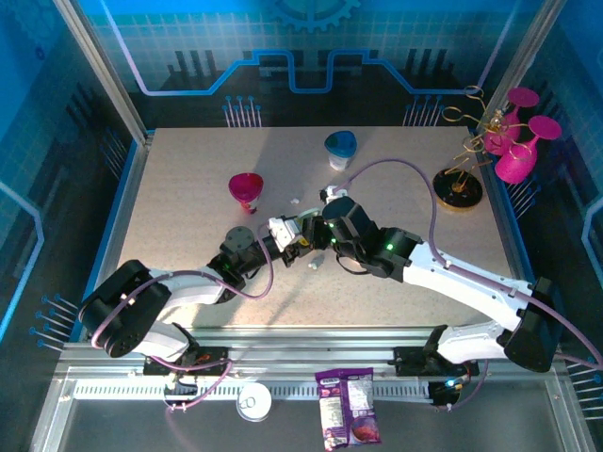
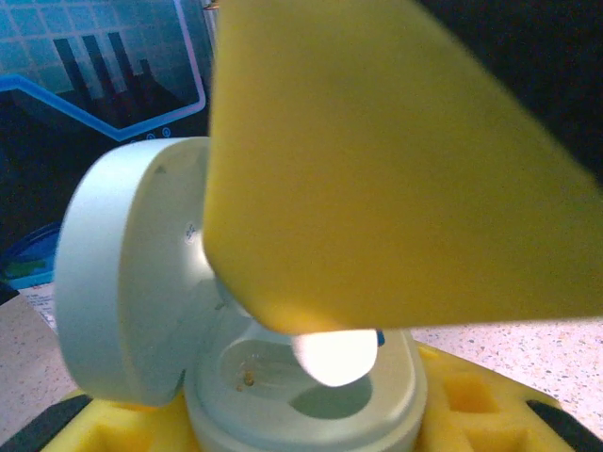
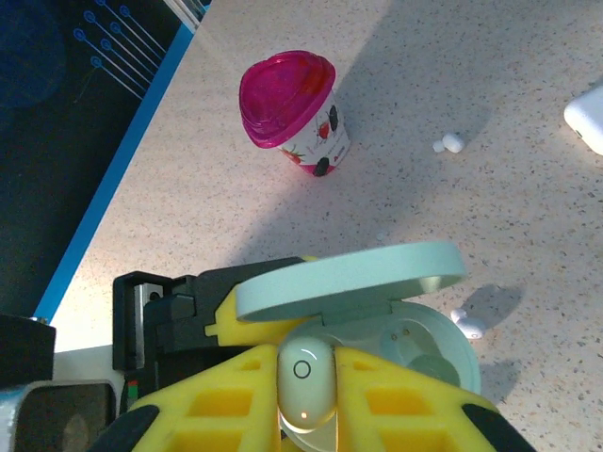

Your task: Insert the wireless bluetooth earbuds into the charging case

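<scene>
The pale green charging case (image 2: 283, 414) stands open, its lid (image 2: 122, 273) tipped up to the left. My left gripper (image 2: 301, 428) is shut on the case's base, with yellow pads on both sides. In the top view this gripper (image 1: 283, 232) holds the case just above the table's middle. My right gripper (image 3: 306, 391) is shut on a white earbud (image 3: 306, 377). That earbud (image 2: 334, 356) hangs right over the case's right socket, and the left socket is bare. Two more earbuds (image 3: 452, 143) (image 3: 468, 325) lie loose on the table.
A pink-lidded cup (image 1: 246, 189) stands left of the grippers and a blue-lidded cup (image 1: 340, 146) behind them. A wire stand with pink glasses (image 1: 504, 141) is at the back right. A snack bag (image 1: 347, 407) sits on the near rail.
</scene>
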### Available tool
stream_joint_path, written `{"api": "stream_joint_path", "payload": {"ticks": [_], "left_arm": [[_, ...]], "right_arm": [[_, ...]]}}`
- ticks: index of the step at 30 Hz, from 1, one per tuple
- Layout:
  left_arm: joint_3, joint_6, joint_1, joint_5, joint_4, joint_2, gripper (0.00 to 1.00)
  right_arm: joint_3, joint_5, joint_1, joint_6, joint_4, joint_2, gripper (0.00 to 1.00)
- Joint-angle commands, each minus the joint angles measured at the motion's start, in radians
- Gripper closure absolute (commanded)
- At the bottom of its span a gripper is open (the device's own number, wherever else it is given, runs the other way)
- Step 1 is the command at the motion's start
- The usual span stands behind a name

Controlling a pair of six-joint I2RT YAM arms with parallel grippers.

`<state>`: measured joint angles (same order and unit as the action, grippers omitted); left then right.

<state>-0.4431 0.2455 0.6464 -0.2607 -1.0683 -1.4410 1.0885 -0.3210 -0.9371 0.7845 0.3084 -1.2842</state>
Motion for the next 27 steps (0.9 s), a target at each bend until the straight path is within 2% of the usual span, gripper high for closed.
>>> {"api": "stream_joint_path", "payload": {"ticks": [1, 27], "left_arm": [[-0.03, 0.003, 0.008, 0.003, -0.04, 0.016, 0.75], [-0.041, -0.042, 0.01, 0.047, -0.031, 0.053, 0.75]], "right_arm": [[0.003, 0.003, -0.013, -0.008, -0.044, -0.01, 0.83], [-0.051, 0.01, -0.015, -0.011, -0.06, 0.008, 0.82]]}}
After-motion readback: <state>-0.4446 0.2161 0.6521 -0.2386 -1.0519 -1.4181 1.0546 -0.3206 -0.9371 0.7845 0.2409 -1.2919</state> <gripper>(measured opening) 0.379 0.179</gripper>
